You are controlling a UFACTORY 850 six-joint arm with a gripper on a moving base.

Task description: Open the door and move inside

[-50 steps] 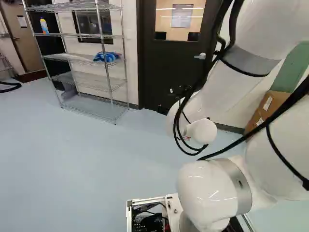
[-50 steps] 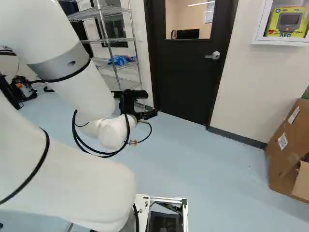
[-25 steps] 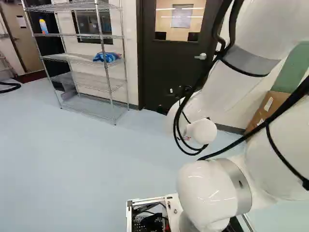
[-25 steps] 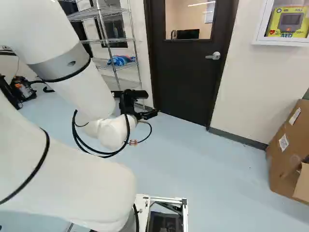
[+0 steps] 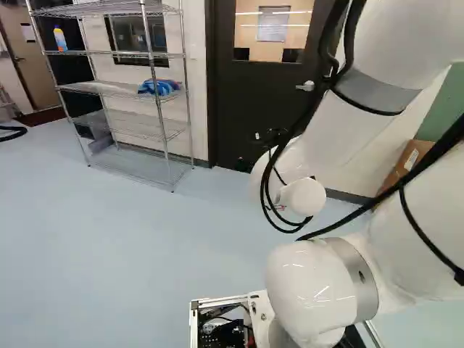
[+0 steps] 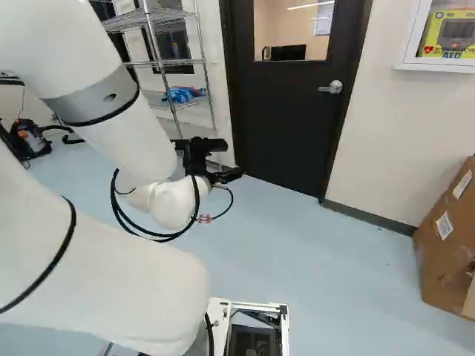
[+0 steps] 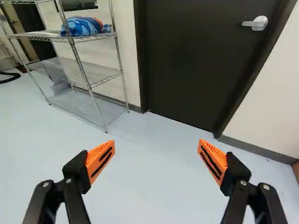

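Gripper (image 7: 156,143) stands wide open and empty. Well ahead of it, the door (image 7: 196,60) is shut, its handle (image 7: 256,23) untouched. The task looks barely begun: reaching, turning, opening and moving inside all remain.

The floor (image 6: 334,259) carries a rack (image 5: 138,164) and carton (image 6: 447,256).

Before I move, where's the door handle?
In the right base view, the handle is near the right edge of the door, below its window; in the wrist view it is ahead of the open tool, well beyond it.
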